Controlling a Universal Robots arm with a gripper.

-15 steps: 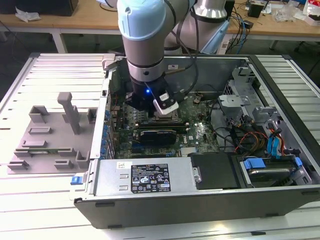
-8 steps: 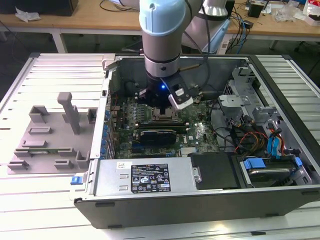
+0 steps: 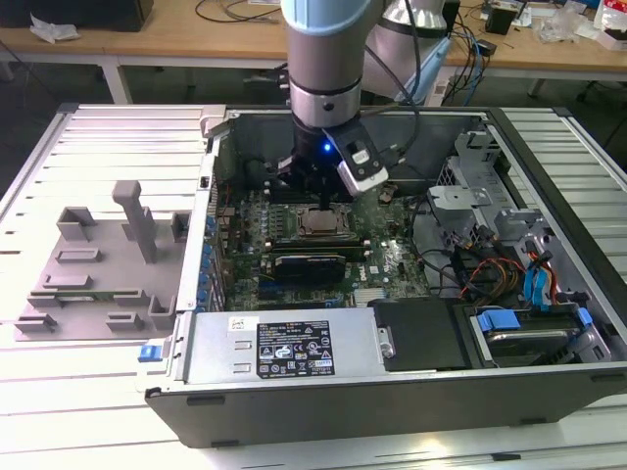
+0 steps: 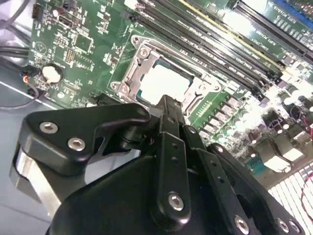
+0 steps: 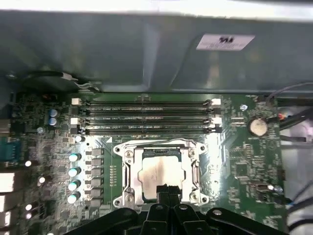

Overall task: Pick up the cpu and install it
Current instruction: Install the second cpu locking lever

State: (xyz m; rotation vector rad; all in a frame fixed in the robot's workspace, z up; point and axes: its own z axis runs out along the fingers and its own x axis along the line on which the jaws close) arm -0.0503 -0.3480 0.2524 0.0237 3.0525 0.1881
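A: What lies left of the open black computer case?

B: A grey plastic fixture block on the pale slatted tabletop. Inside the case, the green motherboard carries the cpu, a small flat square chip with a shiny silver top, seated in its metal-framed socket.

A: And the hand?

B: The black hand hangs directly above the cpu, fingertips pressed together, holding nothing.

A: How would the chip handle?

B: Probably light, stiff and slippery on top, with a fragile underside; its opposite edges look the safest hold. Right of the socket sit drive bays with blue latches.
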